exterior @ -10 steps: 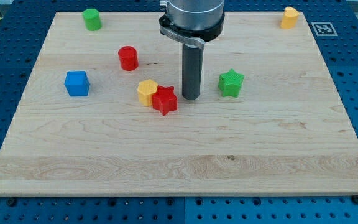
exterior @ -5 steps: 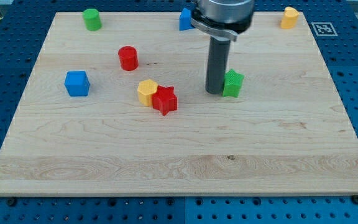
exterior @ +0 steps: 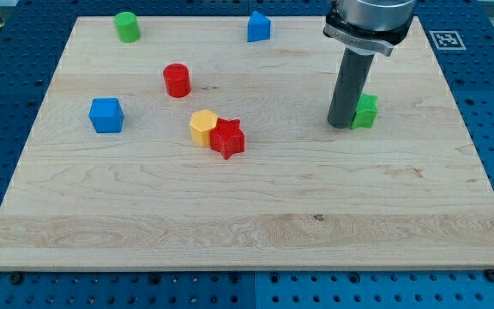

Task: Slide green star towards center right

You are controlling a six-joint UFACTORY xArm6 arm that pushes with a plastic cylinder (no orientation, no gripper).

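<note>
The green star (exterior: 366, 112) lies on the wooden board (exterior: 247, 206) right of centre, partly hidden by my rod. My tip (exterior: 341, 125) rests on the board against the star's left side. The arm's dark rod rises from there to the view's top.
A red star (exterior: 227, 137) touches a yellow block (exterior: 201, 126) left of centre. A red cylinder (exterior: 177, 80) and a blue cube (exterior: 106, 115) lie further left. A green cylinder (exterior: 127, 26) and a blue block (exterior: 258, 27) sit near the top edge.
My tip has moved right, reached the green star's left side and pushed it rightward. The blue block at the top came into view; the yellow block at the top right is now hidden.
</note>
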